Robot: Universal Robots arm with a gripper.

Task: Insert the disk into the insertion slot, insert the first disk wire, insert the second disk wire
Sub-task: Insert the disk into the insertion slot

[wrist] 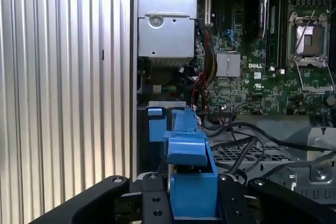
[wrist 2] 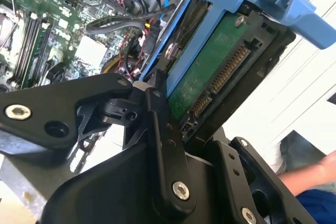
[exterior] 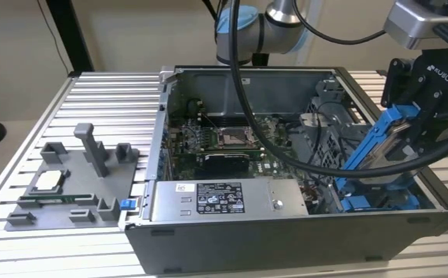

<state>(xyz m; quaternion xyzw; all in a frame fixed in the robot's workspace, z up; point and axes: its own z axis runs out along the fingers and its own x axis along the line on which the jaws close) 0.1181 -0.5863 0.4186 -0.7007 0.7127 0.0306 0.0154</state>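
Black pincer clenched on the disk, high at the exterior view's right, over the near right corner of the open computer case. Disk held steeply tilted, upper end in the grip, lower end down inside the case, close above the slot, not yet lying flat in it.

In the second wrist view, green circuit board and connector row of the disk turned toward the camera, one black finger pressed against its blue edge. In the first wrist view, blue frame of the disk squeezed in the pincer.

Grey power box along the case's near edge, green main board behind it in mid-frame. Thick black cable looping down from the arm across the case. Grey holder block on the ribbed surface at the exterior view's left, close beside the case. Part of a person's arm beyond the pincer in the second wrist view.
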